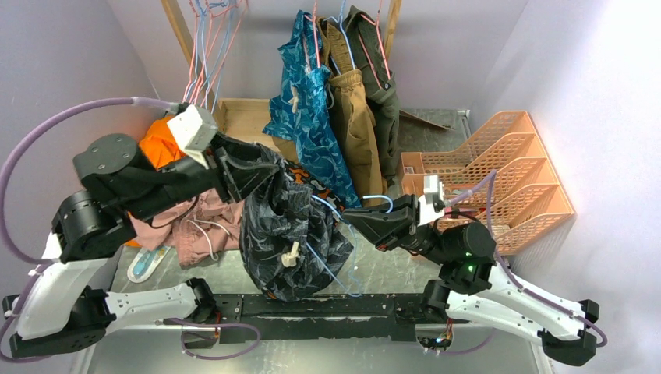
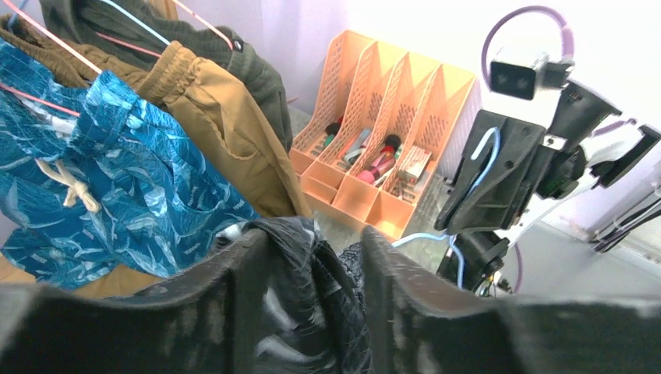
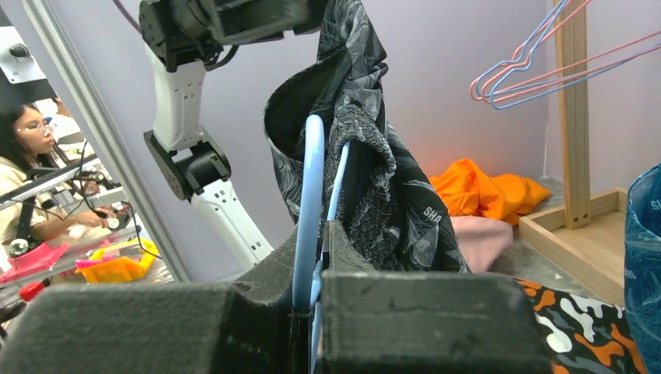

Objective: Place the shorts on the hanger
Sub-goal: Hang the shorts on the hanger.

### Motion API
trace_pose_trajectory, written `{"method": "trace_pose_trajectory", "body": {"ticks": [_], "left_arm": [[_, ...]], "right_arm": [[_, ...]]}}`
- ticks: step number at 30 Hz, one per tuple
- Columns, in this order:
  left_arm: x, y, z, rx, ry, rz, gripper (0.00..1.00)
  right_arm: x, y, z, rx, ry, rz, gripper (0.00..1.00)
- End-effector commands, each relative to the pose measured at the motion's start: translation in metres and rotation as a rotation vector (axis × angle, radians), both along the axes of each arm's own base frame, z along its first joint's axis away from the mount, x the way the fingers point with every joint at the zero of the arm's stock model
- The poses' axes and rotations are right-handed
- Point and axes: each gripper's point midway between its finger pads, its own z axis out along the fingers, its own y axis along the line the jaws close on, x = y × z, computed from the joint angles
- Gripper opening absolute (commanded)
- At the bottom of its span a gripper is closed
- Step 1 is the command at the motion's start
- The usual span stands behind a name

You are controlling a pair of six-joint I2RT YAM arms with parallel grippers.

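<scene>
Near the table edge, both arms lift off their bases and bend inward toward each other.

- The left gripper (image 1: 243,173) is open beside the shorts (image 1: 287,234), with dark cloth showing between its fingers (image 2: 234,312). The shorts hang above the table, and the cream drawstring (image 1: 292,253) dangles in front.
- The right gripper (image 1: 352,218) is clamped tight on the hanger (image 3: 309,187), its forearm about level and pointing at the shorts. The hook curls back over its wrist. The blue wire runs up against the waist opening and loops across the cloth's lower right.
- Beyond the right arm stands a peach file rack (image 1: 514,167) with four slots. Pens and small bits (image 2: 374,160) lie in the bottoms, too small to name.
- At the far back, teal shorts (image 1: 308,117), tan shorts (image 1: 355,125) and an olive garment (image 1: 383,86) hang side by side.
</scene>
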Motion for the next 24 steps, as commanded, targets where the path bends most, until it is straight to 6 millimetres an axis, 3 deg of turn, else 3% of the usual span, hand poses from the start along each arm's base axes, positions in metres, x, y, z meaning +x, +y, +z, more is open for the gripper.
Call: {"method": "trace_pose_trajectory", "body": {"ticks": [1, 5, 10, 13, 16, 21, 24], "left_arm": [[-0.012, 0.014, 0.027, -0.109, -0.037, -0.005, 0.62], [-0.017, 0.024, 0.029, -0.127, -0.033, 0.006, 0.84], [-0.025, 0.038, 0.041, -0.175, -0.073, 0.004, 0.89], [-0.033, 0.035, 0.043, -0.165, -0.120, -0.048, 0.88], [-0.038, 0.019, 0.027, -0.060, -0.175, -0.137, 0.89], [-0.056, -0.018, -0.020, 0.142, -0.183, -0.390, 0.92], [-0.061, -0.036, -0.039, 0.209, -0.154, -0.497, 0.91]], "right_arm": [[-0.004, -0.014, 0.026, 0.147, -0.030, -0.004, 0.00], [-0.003, -0.016, 0.027, 0.193, -0.028, -0.006, 0.00], [-0.003, -0.016, 0.028, 0.216, -0.026, -0.002, 0.00], [-0.005, -0.013, 0.028, 0.192, -0.036, 0.011, 0.00], [-0.011, -0.010, 0.028, 0.140, -0.057, 0.035, 0.00], [-0.022, -0.012, 0.028, 0.095, -0.074, 0.077, 0.00], [-0.026, -0.012, 0.025, 0.080, -0.071, 0.096, 0.00]]}}
